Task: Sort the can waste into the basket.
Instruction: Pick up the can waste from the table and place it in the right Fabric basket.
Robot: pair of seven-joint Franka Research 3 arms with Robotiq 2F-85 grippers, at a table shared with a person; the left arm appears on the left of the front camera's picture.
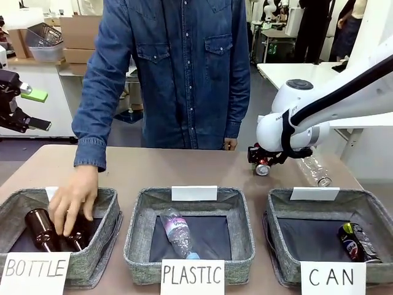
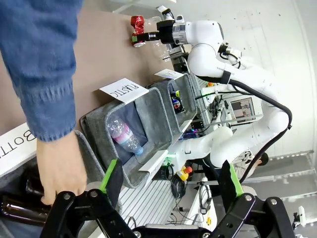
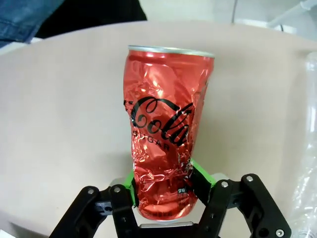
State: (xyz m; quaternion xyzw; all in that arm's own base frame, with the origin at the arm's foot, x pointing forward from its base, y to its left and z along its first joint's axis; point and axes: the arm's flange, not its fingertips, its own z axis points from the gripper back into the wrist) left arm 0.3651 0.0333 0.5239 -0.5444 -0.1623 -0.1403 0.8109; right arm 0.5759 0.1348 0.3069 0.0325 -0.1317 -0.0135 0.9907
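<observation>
The right gripper [image 3: 163, 184] has its green pads clamped on the base of a crumpled red cola can [image 3: 166, 134] at the table's far right, beyond the CAN basket [image 1: 382, 212]. Just right of it lies a clear plastic bottle [image 1: 314, 169]. The dark can [image 1: 356, 241] lies inside the CAN basket, at its right side. The left gripper [image 2: 171, 174] hangs at the far left with its fingers spread wide and nothing between them. The person's hand [image 1: 73, 200] reaches into the BOTTLE basket [image 1: 12, 203], resting on the brown glass bottles [image 1: 40, 228].
</observation>
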